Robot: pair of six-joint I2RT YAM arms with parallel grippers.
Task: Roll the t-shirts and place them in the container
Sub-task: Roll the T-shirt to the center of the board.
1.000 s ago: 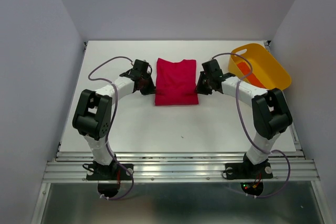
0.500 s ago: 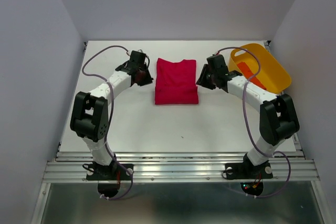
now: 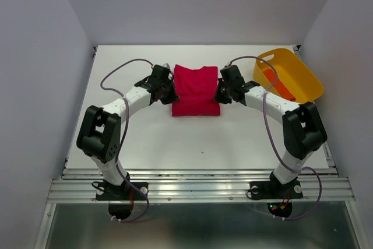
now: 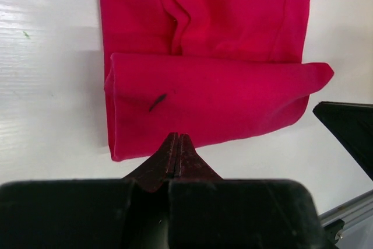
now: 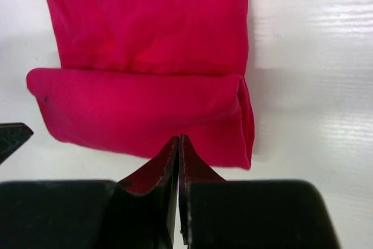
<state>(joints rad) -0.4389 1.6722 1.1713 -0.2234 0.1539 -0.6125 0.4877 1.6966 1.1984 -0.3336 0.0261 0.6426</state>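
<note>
Top external view: the red t-shirt [image 3: 196, 88] lies on the table [image 3: 145, 138], midway between the left gripper [image 4: 178, 138] and right gripper [image 5: 179, 139]. Its rolled end runs side to side. Both are closed tight at the roll; whether they pinch cloth, I cannot tell.

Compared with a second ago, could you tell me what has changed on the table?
Both grippers moved in on the red t-shirt: the left gripper went rightward to its side, the right gripper leftward, both shut. The shirt and the yellow basket stayed put.
</note>
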